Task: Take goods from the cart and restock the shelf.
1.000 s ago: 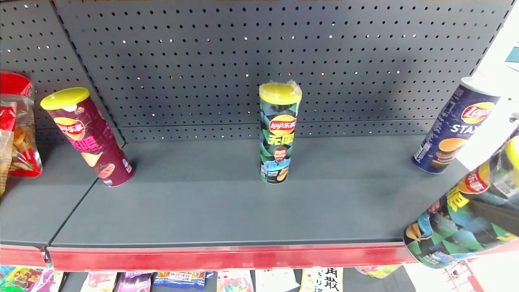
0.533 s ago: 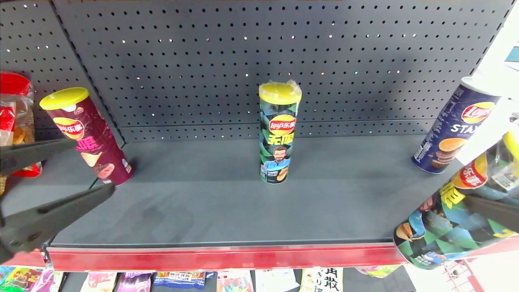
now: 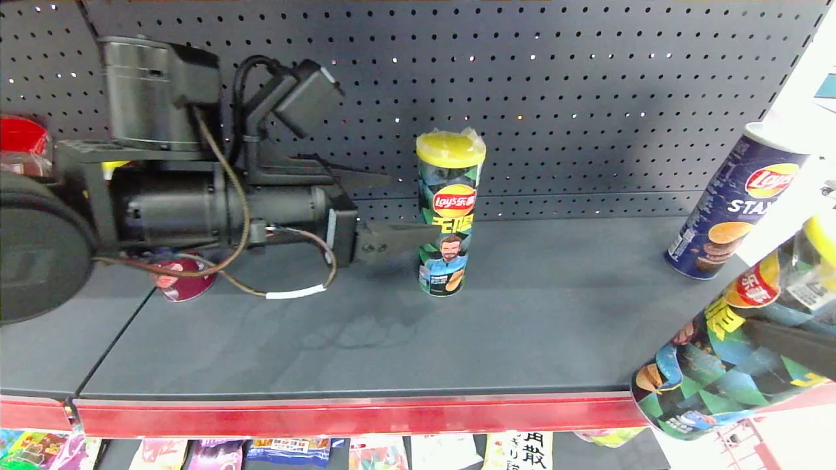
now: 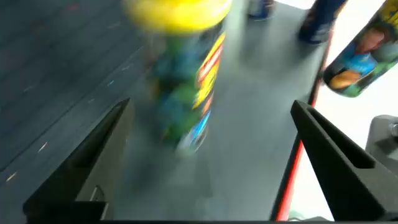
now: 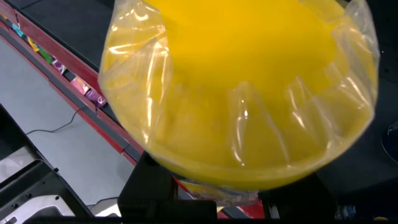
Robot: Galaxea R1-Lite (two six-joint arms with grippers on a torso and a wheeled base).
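Restocking is mid-way, by my read. My left pincer (image 3: 408, 203) is out over the shelf (image 3: 326, 339) at the standing green can (image 3: 450, 215), which sits upright near the back panel, about midway along. In the left wrist view the fingers are spread wide, one on each side of the can and not touching it.

My right pincer (image 3: 761, 326) is pinching a second green can (image 3: 718, 372) of the same design. It's tilted, with its base hanging just off the shelf's red front lip at the right end and its yellow lid toward the wrist. A blue can (image 3: 731, 202) stands behind it, near the back.

I take the step in hand to be gripping or steadying the standing can so the carried one can go in beside it. Next the left fingers need to close squarely on the can's middle. It's tall and narrow, so an off-centre squeeze would likely tip it. The right arm then has to bring its can upright and clear the blue one.
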